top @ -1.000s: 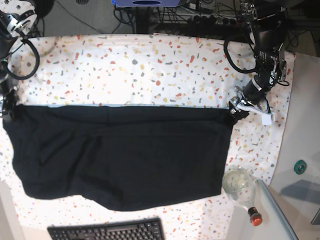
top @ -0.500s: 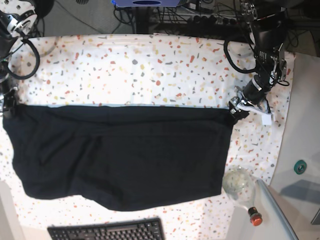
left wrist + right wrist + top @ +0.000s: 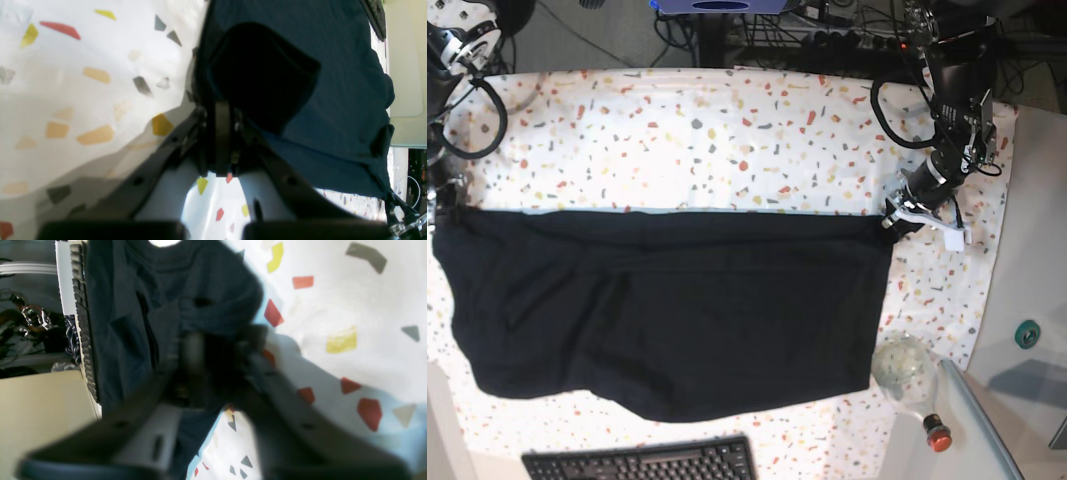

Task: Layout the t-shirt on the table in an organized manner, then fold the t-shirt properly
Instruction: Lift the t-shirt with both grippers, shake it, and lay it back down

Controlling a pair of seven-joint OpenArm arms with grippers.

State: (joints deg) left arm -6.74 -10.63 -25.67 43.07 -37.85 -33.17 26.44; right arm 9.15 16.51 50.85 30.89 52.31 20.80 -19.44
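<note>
The black t-shirt (image 3: 667, 310) lies spread wide across the speckled table (image 3: 727, 140), its top edge a straight line. My left gripper (image 3: 894, 222) is at the shirt's upper right corner in the base view. In the left wrist view the left gripper (image 3: 223, 110) is shut on the dark cloth (image 3: 333, 83). My right gripper (image 3: 439, 213) is at the upper left corner. The blurred right wrist view shows the right gripper (image 3: 206, 350) closing on bunched t-shirt cloth (image 3: 206, 290) above the table (image 3: 350, 306).
A black keyboard (image 3: 642, 462) lies at the front edge, just below the shirt's hem. A clear glass bulb with a red cap (image 3: 905, 370) sits at the shirt's lower right corner. Cables and stands crowd the back edge. A teal object (image 3: 1027, 333) lies off the cloth on the right.
My left gripper has closed on the shirt's top corner; the right is still closing on the other. The left-hand corner in the base view has stayed put, and the top edge looks about as taut as before.
</note>
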